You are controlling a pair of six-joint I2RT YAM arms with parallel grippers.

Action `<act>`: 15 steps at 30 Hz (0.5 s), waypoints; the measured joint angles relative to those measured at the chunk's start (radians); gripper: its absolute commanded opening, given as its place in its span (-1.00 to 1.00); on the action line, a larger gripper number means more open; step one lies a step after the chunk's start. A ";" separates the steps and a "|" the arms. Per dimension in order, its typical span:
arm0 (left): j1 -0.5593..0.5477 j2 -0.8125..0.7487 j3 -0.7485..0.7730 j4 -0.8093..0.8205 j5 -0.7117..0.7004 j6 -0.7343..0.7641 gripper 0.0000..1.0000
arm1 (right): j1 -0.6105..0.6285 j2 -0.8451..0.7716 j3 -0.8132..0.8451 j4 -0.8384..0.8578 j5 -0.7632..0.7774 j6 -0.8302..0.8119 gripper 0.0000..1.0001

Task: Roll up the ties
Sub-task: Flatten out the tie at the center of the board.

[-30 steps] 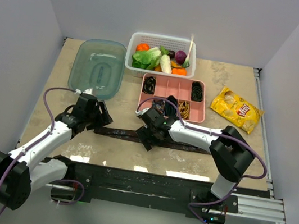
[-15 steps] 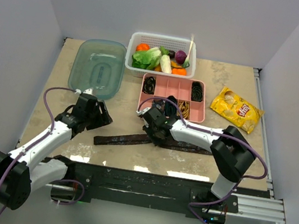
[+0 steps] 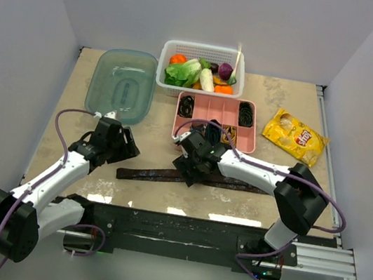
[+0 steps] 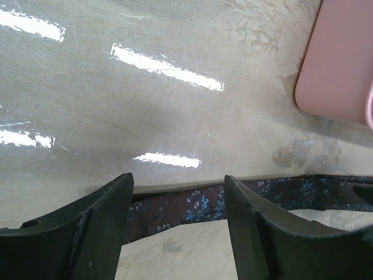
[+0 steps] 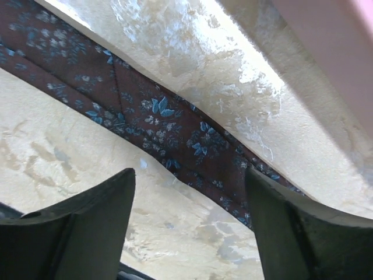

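A dark maroon tie [image 3: 149, 174] with small blue flowers lies flat and unrolled along the table's near part. My left gripper [image 3: 127, 149] stands open just behind the tie's left end. In the left wrist view the tie [image 4: 198, 204] crosses between the black fingers [image 4: 99, 227] of that gripper [image 4: 178, 189], apart from them. Over the tie's middle my right gripper [image 3: 191, 175] is open. The right wrist view shows the tie [image 5: 157, 116] running diagonally below this gripper [image 5: 189, 181], with nothing held. Black coils [image 3: 187, 104] and a gold coil [image 3: 230, 135] of rolled ties sit in the pink tray [image 3: 249, 147].
A white basket [image 3: 204, 49] of vegetables stands at the back, with a clear blue-green tub [image 3: 122, 84] to its left. A yellow chip bag [image 3: 295, 136] lies at the right. The pink tray's corner [image 4: 338, 70] shows close behind the tie.
The tie's left half has swung toward the near edge, and the right gripper has shifted slightly over its middle. The left arm has not moved.
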 measured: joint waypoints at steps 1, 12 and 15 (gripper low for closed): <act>0.000 0.000 0.000 -0.002 0.001 0.006 0.32 | 0.000 -0.009 0.003 -0.002 0.000 0.001 0.79; 0.008 -0.027 -0.006 -0.027 0.032 0.027 0.40 | 0.001 0.005 0.056 0.045 -0.077 -0.003 0.94; 0.033 -0.027 -0.020 -0.030 0.072 0.019 0.46 | 0.010 0.060 0.098 0.069 -0.101 -0.016 0.97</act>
